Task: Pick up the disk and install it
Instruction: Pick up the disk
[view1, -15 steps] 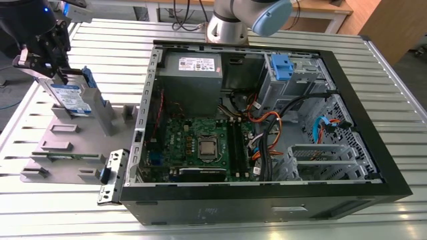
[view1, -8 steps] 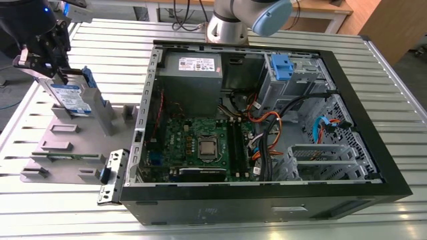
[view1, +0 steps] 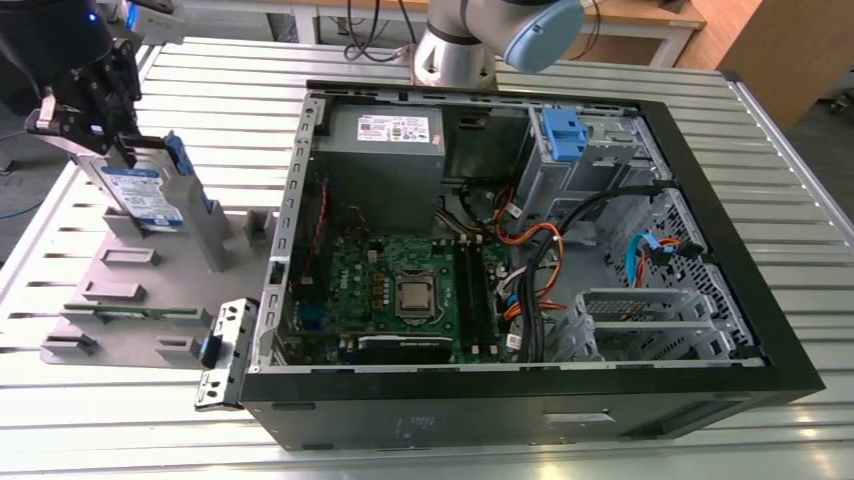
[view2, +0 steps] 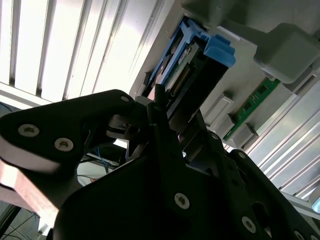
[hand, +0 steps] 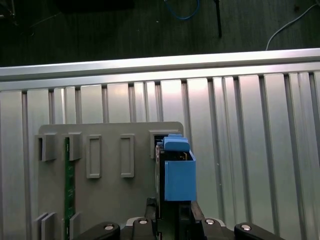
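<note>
The gripper (view1: 123, 152) has its jaws pinching the top edge of the disk (view1: 147, 195), which stands upright in the grey rack (view1: 127, 300) beside the open computer case (view1: 787, 330).

1. Exterior view: set high and well back, angled down over the table (view1: 781, 200). The case (view1: 534, 418) is at centre and right of frame, the holder (view1: 134, 290) at left and the gripper (view1: 124, 152) at upper left.
2. First wrist view: close, looking straight down past the gripper (hand: 171, 212) onto the disk (hand: 179, 175), seen edge-on.
3. Second wrist view: very close, slanting along the gripper body (view2: 150, 190) towards the disk (view2: 200, 70).
4. Shared by all three: gripper, disk, holder, table slats.
</note>
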